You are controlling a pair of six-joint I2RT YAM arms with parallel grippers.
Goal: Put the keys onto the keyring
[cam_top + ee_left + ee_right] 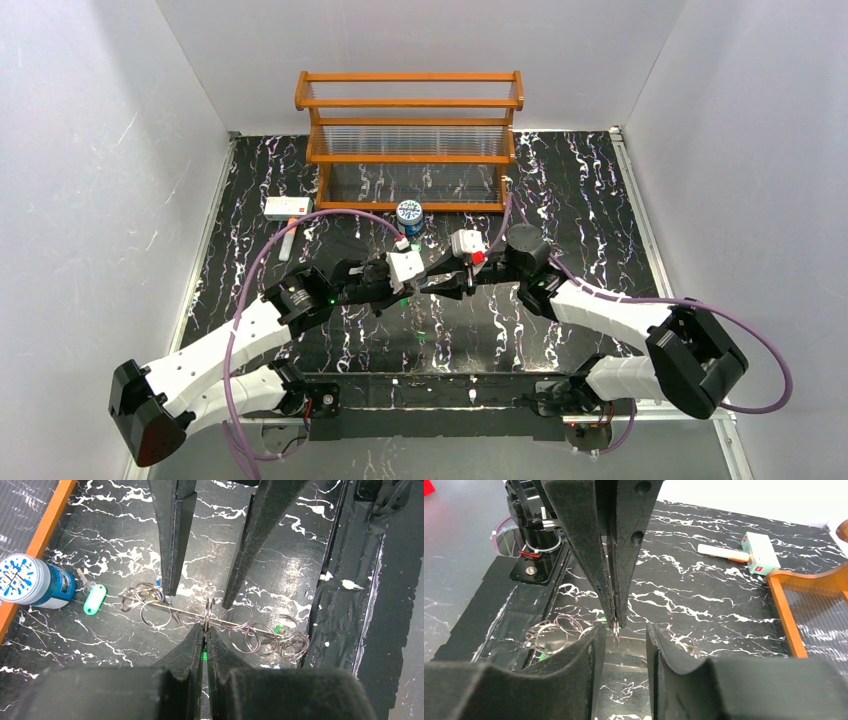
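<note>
Left gripper (205, 630) clamped shut on small silver split ring (206, 611), ring upright and edge-on between the pads. Right gripper (199, 599) jaws apart, nothing held, tips straddling that ring from 12 o'clock. Silver wire keyring chain (260, 636) flat on black marbled table (115, 535), running from 9 to 4 o'clock beneath the held ring; cannot tell if linked to it. Green plastic-headed key (94, 599) at 9 o'clock, just beside round blue-and-white can (30, 580). Tiny green bits among the rings, too small to identify. White rectangular box (287, 207) at 10 o'clock in top view, orange wooden rack (410, 103) at 12.
</note>
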